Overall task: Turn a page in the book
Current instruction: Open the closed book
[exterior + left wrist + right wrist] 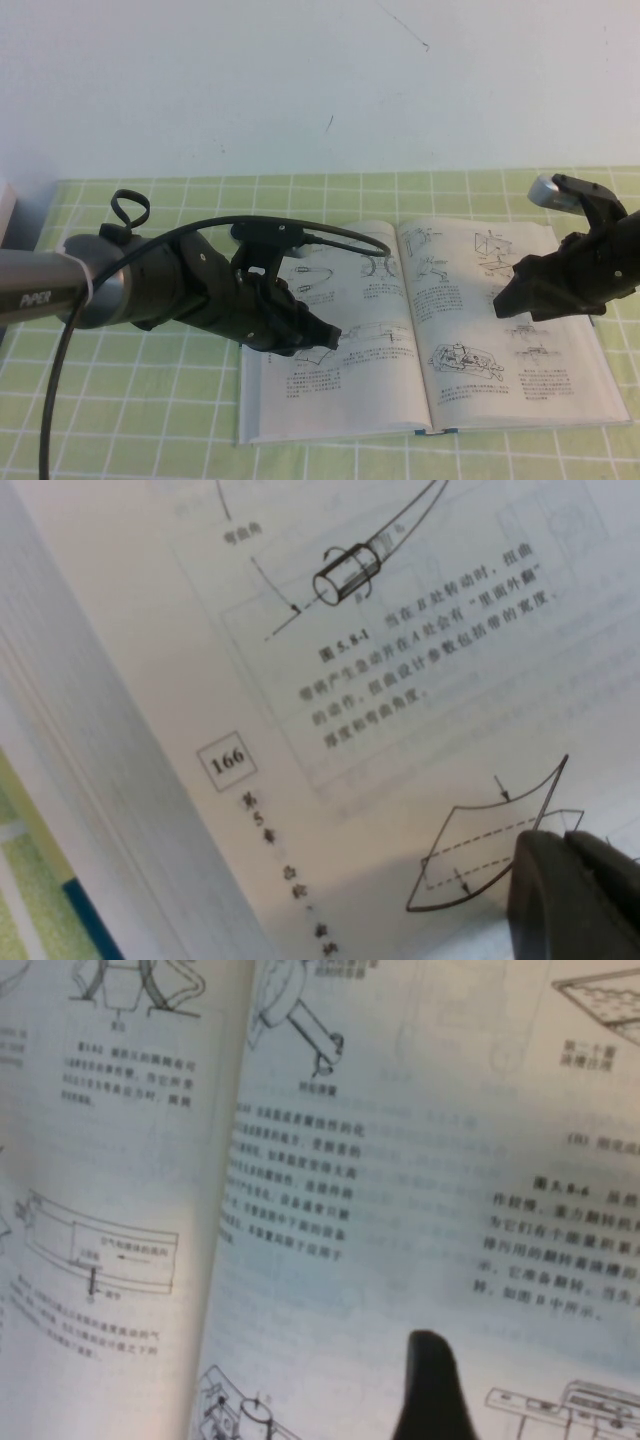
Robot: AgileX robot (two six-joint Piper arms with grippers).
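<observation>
The book lies open and flat on the green checked cloth, both pages showing black line drawings and text. My left gripper rests on the left-hand page, numbered 166, near its middle. Its fingertips sit together on the paper, shut on nothing. My right gripper hovers over the right-hand page, near its middle. In the right wrist view only one dark finger shows, close above the printed page with nothing against it. The right gripper is open.
Green checked cloth covers the table around the book. A white wall stands behind. The left arm's black cable loops down at the left. A pale object sits at the far left edge.
</observation>
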